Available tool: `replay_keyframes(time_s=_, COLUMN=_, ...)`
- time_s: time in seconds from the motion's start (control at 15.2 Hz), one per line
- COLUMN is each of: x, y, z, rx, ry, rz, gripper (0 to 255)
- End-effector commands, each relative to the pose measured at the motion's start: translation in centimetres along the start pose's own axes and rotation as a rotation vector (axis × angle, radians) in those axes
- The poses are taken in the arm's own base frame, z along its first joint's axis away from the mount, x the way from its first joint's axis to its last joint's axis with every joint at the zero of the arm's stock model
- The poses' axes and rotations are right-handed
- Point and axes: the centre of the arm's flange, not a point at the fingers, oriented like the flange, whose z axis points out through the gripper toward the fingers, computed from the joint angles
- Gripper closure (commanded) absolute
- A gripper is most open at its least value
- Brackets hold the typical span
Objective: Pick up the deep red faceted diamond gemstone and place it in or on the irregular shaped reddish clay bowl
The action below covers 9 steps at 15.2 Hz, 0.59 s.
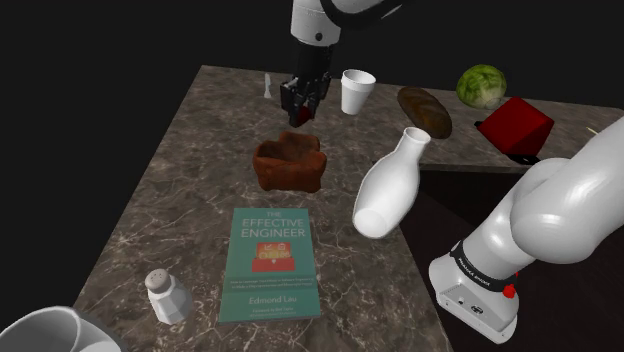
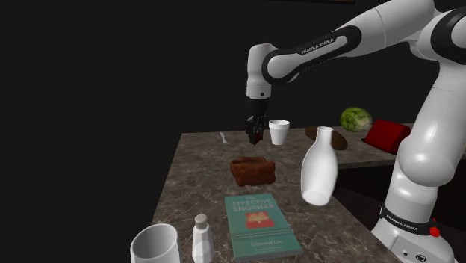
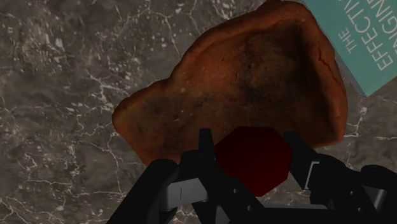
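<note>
Claw (image 3: 250, 141), black, two-finger, clamped on deep red faceted gemstone (image 3: 254, 167), held aloft above dark veined tabletop (image 3: 57, 76). Irregular reddish-brown clay bowl (image 3: 254, 70) lies below, just ahead; height likely gives clearance over rim before release.

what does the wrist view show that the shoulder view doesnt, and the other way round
Wrist view adds the dark red gem clasped in the claw, over the reddish bowl and its dark hollow. Shoulder view adds the white bottle, cup, bread loaf, lettuce, salt shaker and the arm. Both share the bowl, the teal book and the marbled top.
</note>
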Motion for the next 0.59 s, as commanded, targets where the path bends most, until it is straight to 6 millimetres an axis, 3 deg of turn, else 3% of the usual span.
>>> replay_keyframes(time_s=0.0, x=0.0, y=0.0, z=1.1, rx=0.000, ry=0.000, rz=0.000, gripper=255)
replay_keyframes(time_s=0.26, x=-0.1, y=0.0, z=3.6, rx=0.000, ry=0.000, rz=0.000, gripper=255)
replay_keyframes(time_s=0.53, x=-0.1, y=0.0, z=3.6, rx=0.000, ry=0.000, rz=0.000, gripper=255)
